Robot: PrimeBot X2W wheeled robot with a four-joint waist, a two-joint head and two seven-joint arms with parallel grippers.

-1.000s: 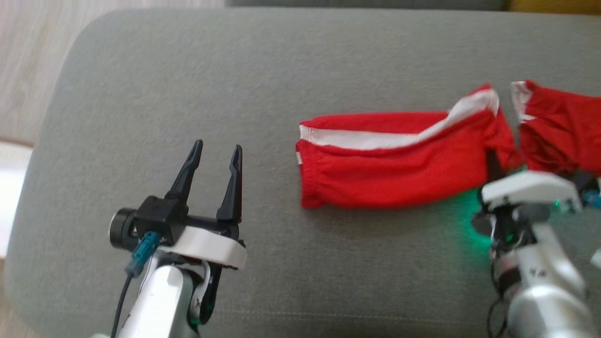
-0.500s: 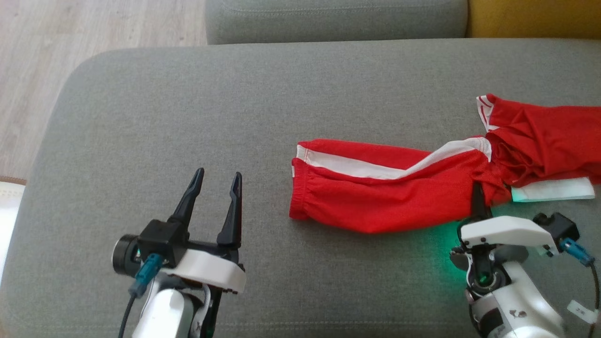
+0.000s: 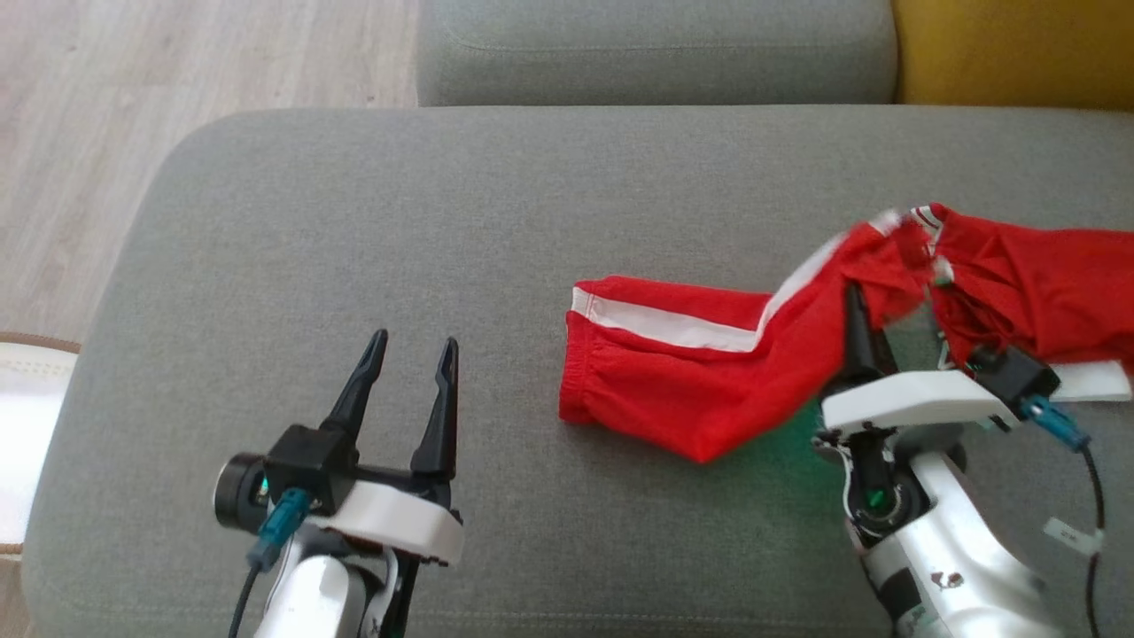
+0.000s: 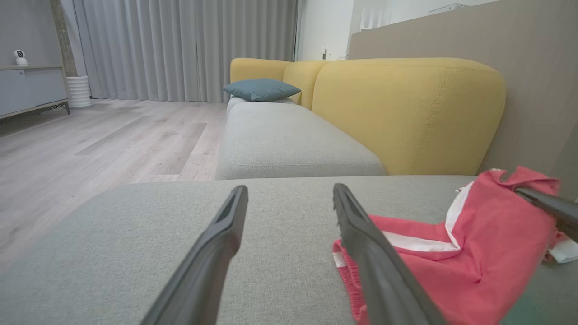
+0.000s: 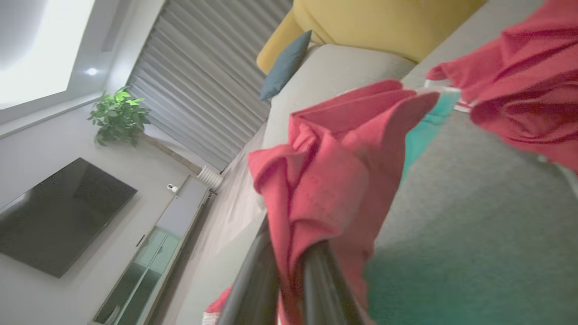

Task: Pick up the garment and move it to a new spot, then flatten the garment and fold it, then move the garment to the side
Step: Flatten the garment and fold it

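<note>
Yellow backrest (image 4: 406,113) and blue cushion (image 4: 261,89) beyond the red garment (image 3: 691,390)

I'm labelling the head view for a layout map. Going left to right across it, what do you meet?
From the left: wooden floor → left gripper, open → free end of the red garment → right gripper, shut on the garment.
</note>
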